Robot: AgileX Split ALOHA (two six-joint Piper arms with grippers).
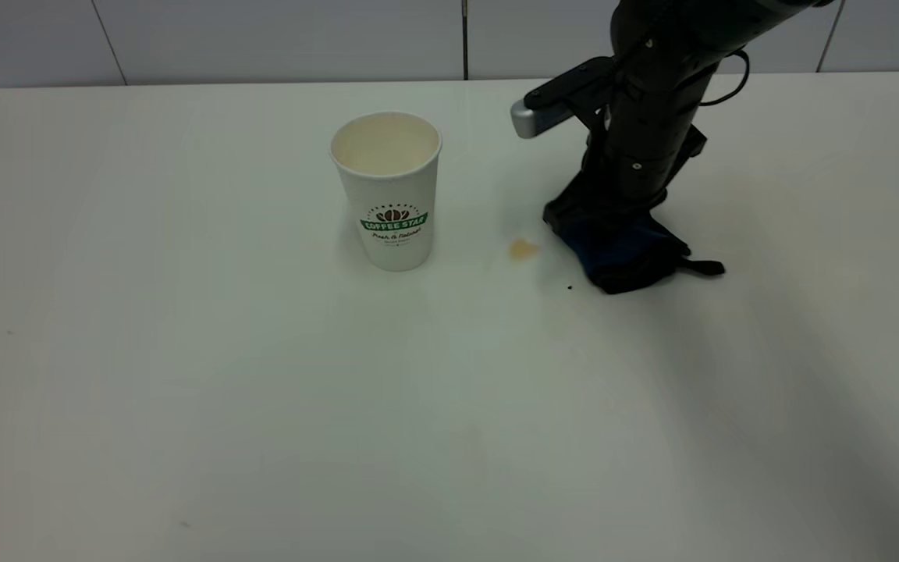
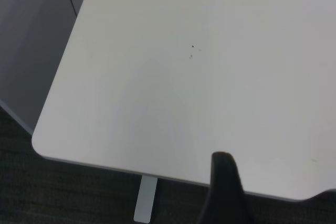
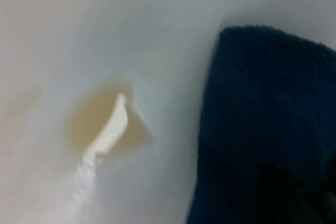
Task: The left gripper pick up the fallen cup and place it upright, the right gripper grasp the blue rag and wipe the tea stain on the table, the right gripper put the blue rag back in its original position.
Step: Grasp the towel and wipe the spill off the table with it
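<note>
White table [image 1: 184,390], upright cup [image 1: 389,195], rag [image 1: 621,250] hiding right tool

Stain [image 1: 523,249] between cup [image 1: 389,190] and rag [image 1: 621,250]

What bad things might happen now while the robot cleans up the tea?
1. The right gripper presses the blue rag down just beside the tea stain, not on it. A short stroke might miss it or only smear it.
2. The cup stands upright past the stain, in line with the wipe. A long sweep might knock it over again.
3. The rag's loose strap trails behind and might drag.
</note>
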